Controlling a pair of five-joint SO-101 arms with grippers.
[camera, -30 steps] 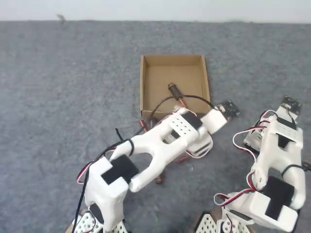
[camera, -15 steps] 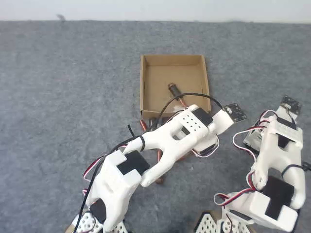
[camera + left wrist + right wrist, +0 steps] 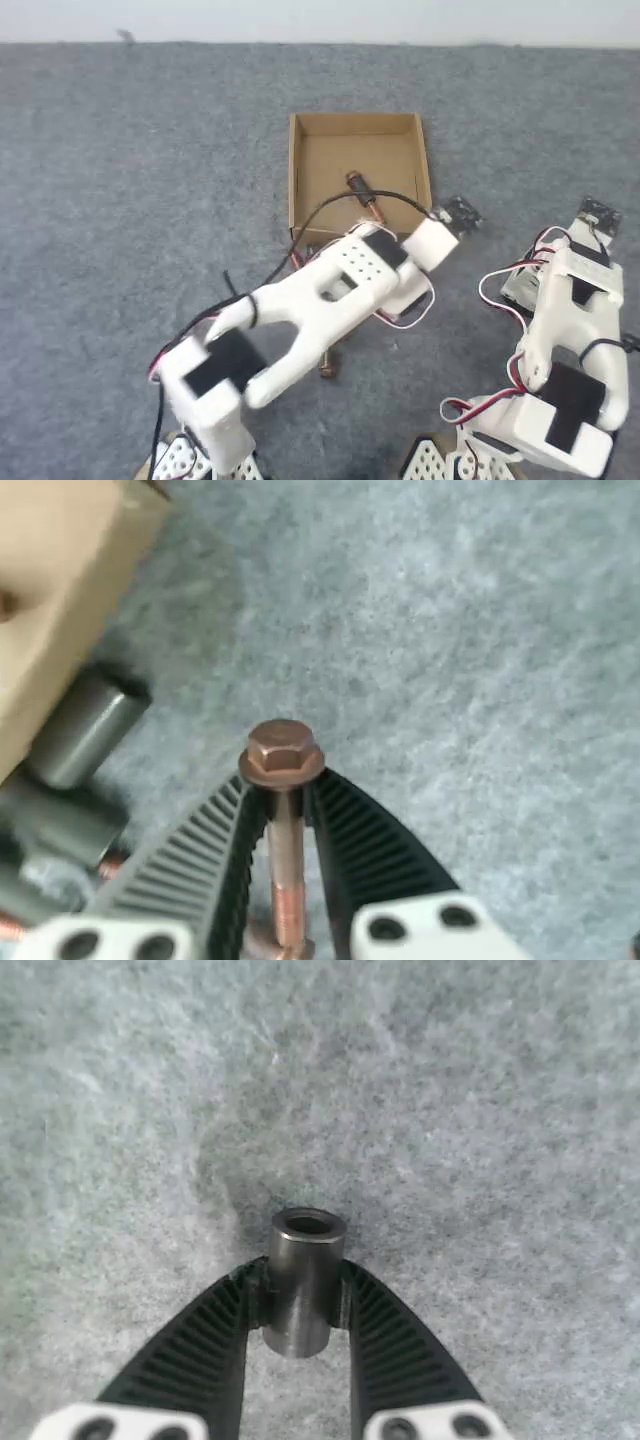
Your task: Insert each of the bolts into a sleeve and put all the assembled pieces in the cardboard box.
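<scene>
**High view.** One shallow square brown cardboard box (image 3: pixel 330 160) on grey carpet (image 3: pixel 120 200); inside it, one copper-coloured bolt piece (image 3: pixel 362 197), lying aslant. Two white arms: left arm (image 3: pixel 330 290) stretched just in front of the box, right arm (image 3: pixel 570 320) well apart from it. At least two loose bolts (image 3: pixel 326 362), copper-coloured, on the carpet, partly hidden under the left arm. Pale wall (image 3: pixel 320 20) along the far edge.

**Left wrist view.** Left gripper (image 3: pixel 285 800), black ribbed jaws clamped narrowly on one copper hex-headed bolt (image 3: pixel 284 755), head outward. One lying sleeve (image 3: pixel 85 730), a dark grey metal cylinder, just beside the box wall; a blurred dark shape next to it, unidentifiable.

**Right wrist view.** Right gripper (image 3: pixel 300 1295) pinching one gripped sleeve (image 3: pixel 305 1260), dark grey metal, open bore facing the camera, carpet behind.
</scene>
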